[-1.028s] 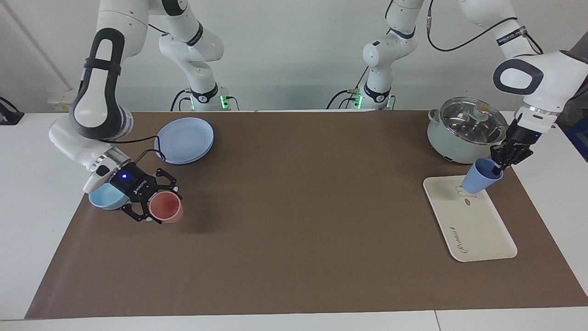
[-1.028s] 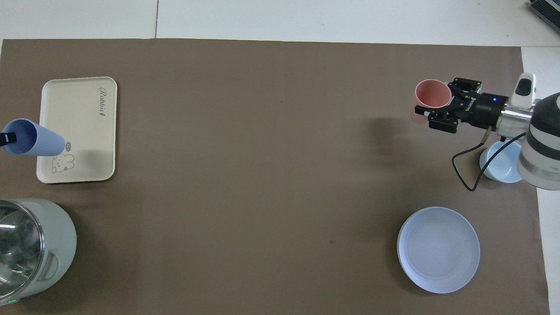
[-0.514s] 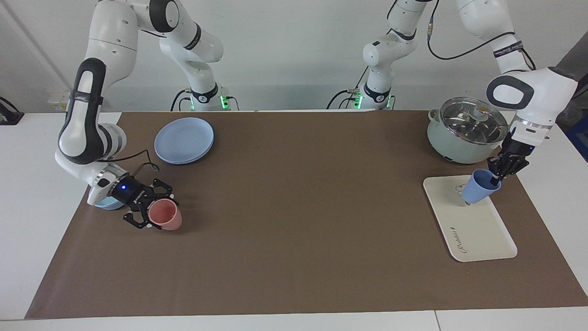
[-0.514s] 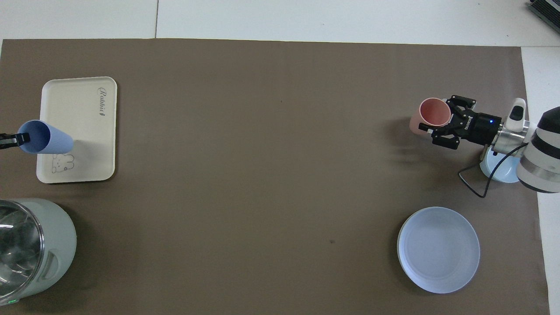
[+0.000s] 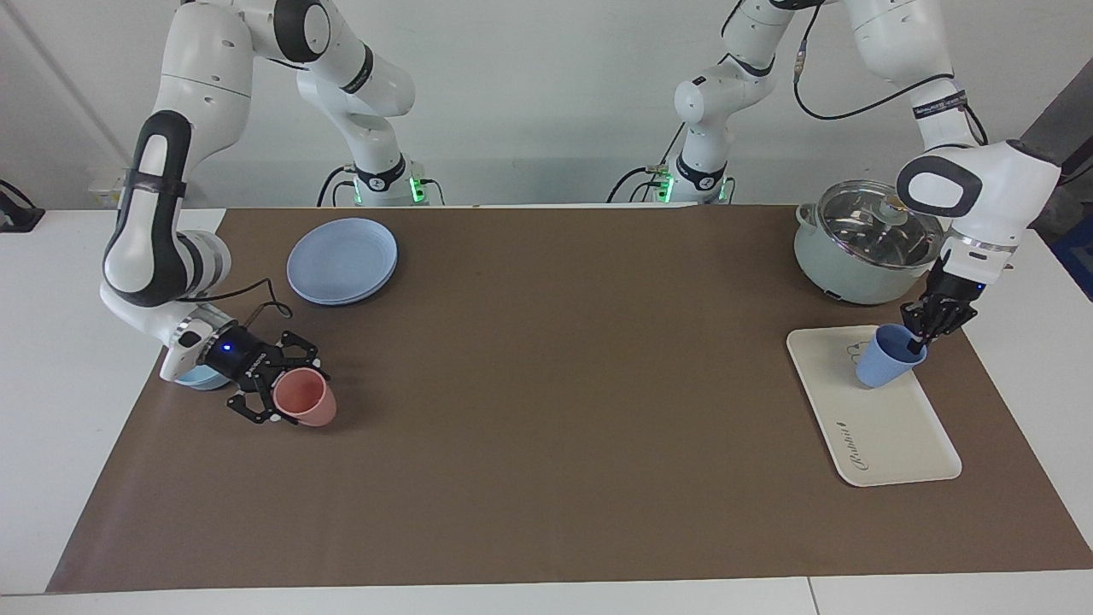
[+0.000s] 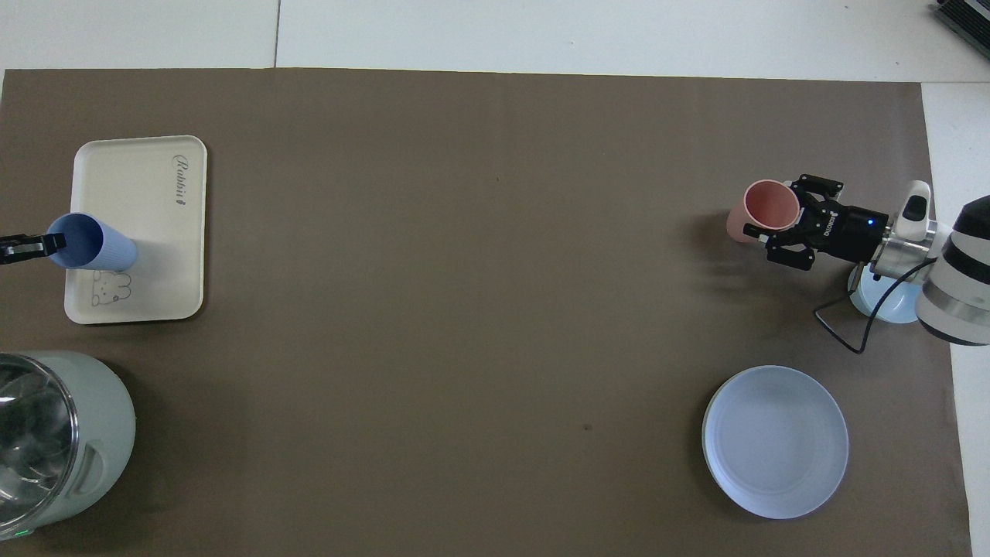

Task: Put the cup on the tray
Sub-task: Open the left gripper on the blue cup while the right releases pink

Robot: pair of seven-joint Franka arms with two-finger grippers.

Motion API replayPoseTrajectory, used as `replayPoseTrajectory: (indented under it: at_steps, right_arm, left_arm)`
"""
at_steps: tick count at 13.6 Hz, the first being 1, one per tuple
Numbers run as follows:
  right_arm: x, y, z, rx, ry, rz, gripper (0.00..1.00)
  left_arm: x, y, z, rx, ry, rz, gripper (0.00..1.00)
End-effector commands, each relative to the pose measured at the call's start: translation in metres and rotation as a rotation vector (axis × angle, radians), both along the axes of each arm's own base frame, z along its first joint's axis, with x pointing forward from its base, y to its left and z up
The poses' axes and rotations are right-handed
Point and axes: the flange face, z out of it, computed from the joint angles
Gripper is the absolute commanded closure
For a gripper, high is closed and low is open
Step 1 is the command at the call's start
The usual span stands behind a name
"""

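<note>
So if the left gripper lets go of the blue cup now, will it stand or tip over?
Probably tips over: the cup is strongly tilted, its base not flat on the tray. It is narrow-based, with the left gripper pinching its rim. It looks stiff.

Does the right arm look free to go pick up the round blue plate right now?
Probably not: the right claw is shut on the pink cup. The path to the blue plate looks open.
</note>
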Motion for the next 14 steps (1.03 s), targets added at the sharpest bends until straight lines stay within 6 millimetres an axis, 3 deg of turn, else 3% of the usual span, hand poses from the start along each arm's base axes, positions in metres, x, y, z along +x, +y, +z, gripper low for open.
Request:
replayPoseTrajectory:
  at_steps: [1,2,4,6,10,14]
  right_arm:
    - [-0.009,-0.001,-0.006,0.019,-0.015,-0.017,0.00]
    - [-0.009,-0.001,-0.005,0.024,-0.017,-0.013,0.00]
    - [-0.010,0.001,0.000,0.046,-0.021,0.001,0.00]
    - [-0.011,0.001,0.012,0.069,-0.037,0.016,0.00]
    - [-0.021,0.003,0.044,0.073,-0.035,0.013,0.00]
    - [-0.031,0.006,0.132,0.016,0.142,-0.042,0.00]
  left_arm:
    - [0.004,0.000,0.004,0.015,-0.016,0.001,0.49]
    - [0.006,0.001,0.008,0.013,-0.017,0.000,0.37]
    - [0.015,-0.008,0.022,-0.009,-0.016,0.007,0.23]
    - [0.025,-0.013,0.054,-0.077,0.040,0.016,0.09]
    - [0.031,-0.025,0.116,-0.185,0.171,0.036,0.08]
    - [0.029,-0.046,0.174,-0.243,0.266,0.079,0.05]
